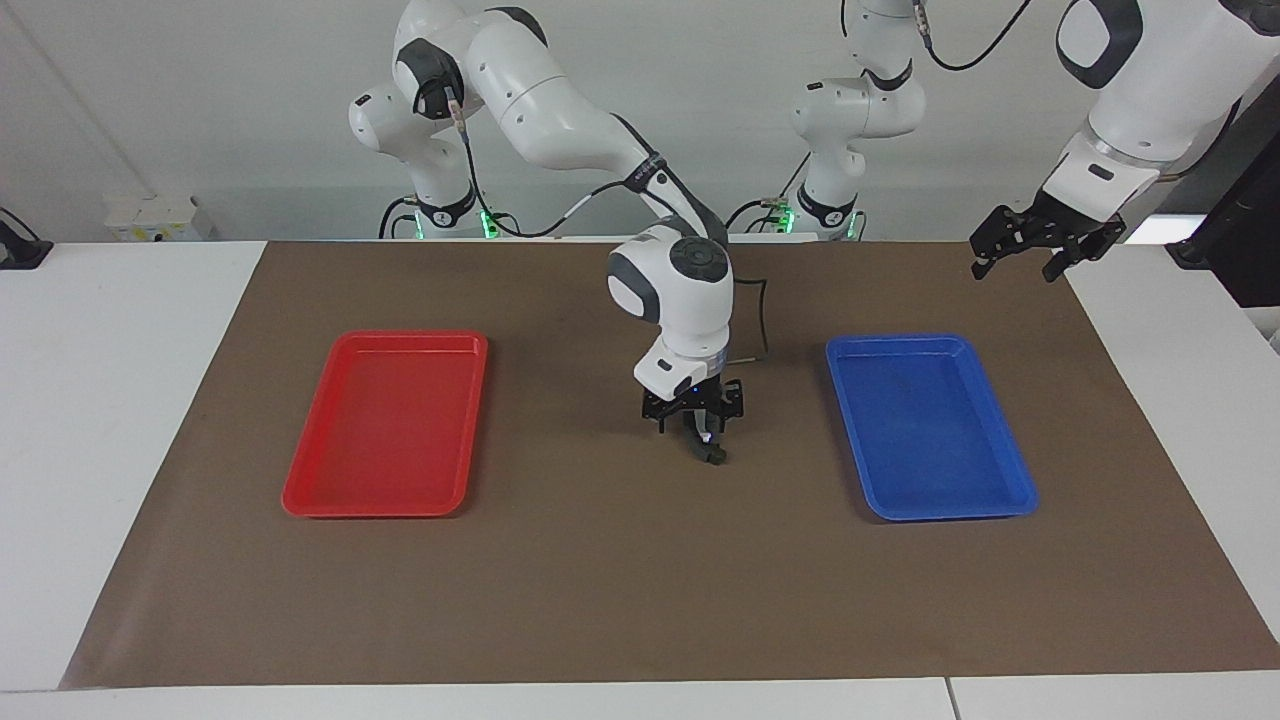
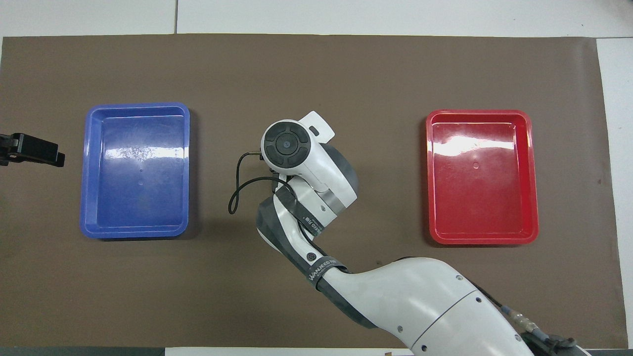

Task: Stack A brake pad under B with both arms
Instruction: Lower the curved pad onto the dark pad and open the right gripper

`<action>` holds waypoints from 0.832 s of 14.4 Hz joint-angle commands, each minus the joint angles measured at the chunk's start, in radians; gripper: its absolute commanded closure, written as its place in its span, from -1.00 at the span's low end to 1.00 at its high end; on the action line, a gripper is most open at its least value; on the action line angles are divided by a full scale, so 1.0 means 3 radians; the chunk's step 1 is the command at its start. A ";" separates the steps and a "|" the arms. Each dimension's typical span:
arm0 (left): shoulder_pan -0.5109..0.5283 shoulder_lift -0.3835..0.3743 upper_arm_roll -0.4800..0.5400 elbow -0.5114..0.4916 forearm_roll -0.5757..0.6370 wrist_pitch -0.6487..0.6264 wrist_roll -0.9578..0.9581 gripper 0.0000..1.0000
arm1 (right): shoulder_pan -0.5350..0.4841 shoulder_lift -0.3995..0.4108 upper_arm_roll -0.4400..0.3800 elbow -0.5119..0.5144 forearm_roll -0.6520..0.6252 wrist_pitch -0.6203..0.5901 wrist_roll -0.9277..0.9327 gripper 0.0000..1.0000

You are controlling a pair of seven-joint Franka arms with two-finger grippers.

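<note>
My right gripper points straight down over the middle of the brown mat, between the two trays. Its fingers stand wide open over a small dark grey piece, the brake pad, of which only a short end shows below the tips, just above the mat. In the overhead view my right arm's wrist hides the gripper and the pad. B, the long crescent shoe with the silver band, is not in view. My left gripper is open and empty, held high over the mat's edge at the left arm's end; it also shows in the overhead view.
A red tray lies empty toward the right arm's end and a blue tray lies empty toward the left arm's end. A black cable loops off the right wrist.
</note>
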 commanded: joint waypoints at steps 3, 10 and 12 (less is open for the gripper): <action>0.0013 -0.0064 0.0005 -0.0068 0.0009 0.0038 -0.0040 -0.98 | -0.0493 -0.0713 0.0024 -0.0400 -0.0195 -0.0367 0.0057 -1.00; 0.0013 -0.0064 0.0005 -0.0068 0.0009 0.0038 -0.0040 -0.98 | -0.1430 -0.1619 0.0034 -0.0985 -0.0211 -0.0734 -0.1041 -1.00; 0.0013 -0.0064 0.0005 -0.0068 0.0009 0.0038 -0.0040 -0.98 | -0.1619 -0.1808 0.0034 -0.0979 -0.0211 -0.0913 -0.1195 -1.00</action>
